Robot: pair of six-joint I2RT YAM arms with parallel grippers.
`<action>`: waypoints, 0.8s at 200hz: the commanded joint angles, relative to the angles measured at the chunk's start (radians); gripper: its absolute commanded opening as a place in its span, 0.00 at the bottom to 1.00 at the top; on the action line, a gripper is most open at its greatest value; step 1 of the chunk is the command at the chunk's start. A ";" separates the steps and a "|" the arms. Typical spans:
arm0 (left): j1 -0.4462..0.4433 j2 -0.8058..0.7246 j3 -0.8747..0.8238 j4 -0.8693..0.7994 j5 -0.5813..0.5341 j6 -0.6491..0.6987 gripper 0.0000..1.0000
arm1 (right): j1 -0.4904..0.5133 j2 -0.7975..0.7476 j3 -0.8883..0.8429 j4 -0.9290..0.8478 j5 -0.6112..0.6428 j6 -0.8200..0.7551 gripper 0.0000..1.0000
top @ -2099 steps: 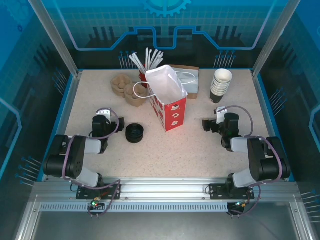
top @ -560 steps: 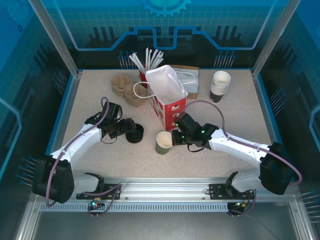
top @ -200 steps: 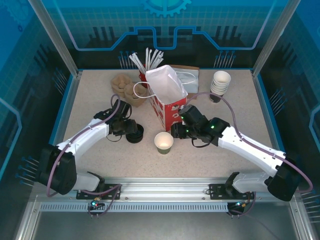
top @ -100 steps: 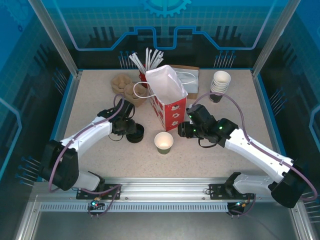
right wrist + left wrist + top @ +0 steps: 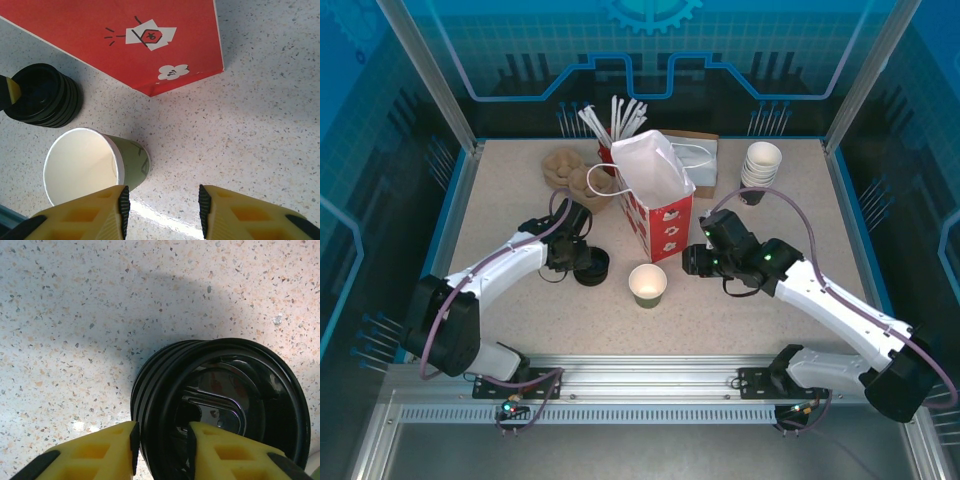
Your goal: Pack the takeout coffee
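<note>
Green-sided paper cup [image 5: 648,285] stands upright, lidless, white inside.

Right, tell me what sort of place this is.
Probably a robot test cell set up as a takeout coffee counter: a table fenced by a metal frame, with a stack of paper cups, black lids and a red paper bag.

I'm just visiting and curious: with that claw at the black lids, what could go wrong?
The left gripper straddles the rim of the lid stack, where several lids nest, so it might lift more than one. The lidless cup stands free beside the right gripper; a nudge could tip it.
</note>
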 commanded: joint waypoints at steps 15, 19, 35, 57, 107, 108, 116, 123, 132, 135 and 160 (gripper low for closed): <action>-0.012 -0.001 0.027 -0.034 -0.036 0.016 0.30 | -0.018 -0.022 -0.009 -0.028 0.000 -0.015 0.44; -0.013 -0.003 0.028 -0.035 -0.038 0.016 0.30 | -0.018 -0.022 -0.008 -0.030 0.002 -0.015 0.44; -0.014 -0.011 0.031 -0.043 -0.049 0.020 0.30 | -0.019 -0.025 -0.006 -0.033 0.005 -0.017 0.45; -0.016 -0.026 0.032 -0.048 -0.061 0.025 0.29 | -0.022 -0.027 -0.004 -0.036 0.003 -0.018 0.44; -0.016 -0.043 0.022 -0.047 -0.067 0.029 0.22 | -0.027 -0.029 -0.003 -0.041 0.004 -0.018 0.45; -0.015 -0.044 0.022 -0.047 -0.067 0.028 0.22 | -0.028 -0.030 -0.003 -0.040 0.005 -0.018 0.45; -0.015 -0.044 0.018 -0.044 -0.064 0.027 0.21 | -0.027 -0.031 -0.005 -0.041 0.003 -0.018 0.44; -0.016 -0.044 0.017 -0.041 -0.062 0.028 0.21 | -0.028 -0.031 -0.006 -0.042 0.004 -0.017 0.45; -0.015 -0.043 0.014 -0.037 -0.061 0.027 0.21 | -0.028 -0.033 -0.008 -0.042 0.005 -0.016 0.45; -0.016 -0.042 0.013 -0.036 -0.060 0.028 0.21 | -0.028 -0.033 -0.009 -0.042 0.003 -0.016 0.45; -0.016 -0.036 0.006 -0.027 -0.060 0.026 0.25 | -0.030 -0.042 -0.014 -0.043 0.005 -0.012 0.45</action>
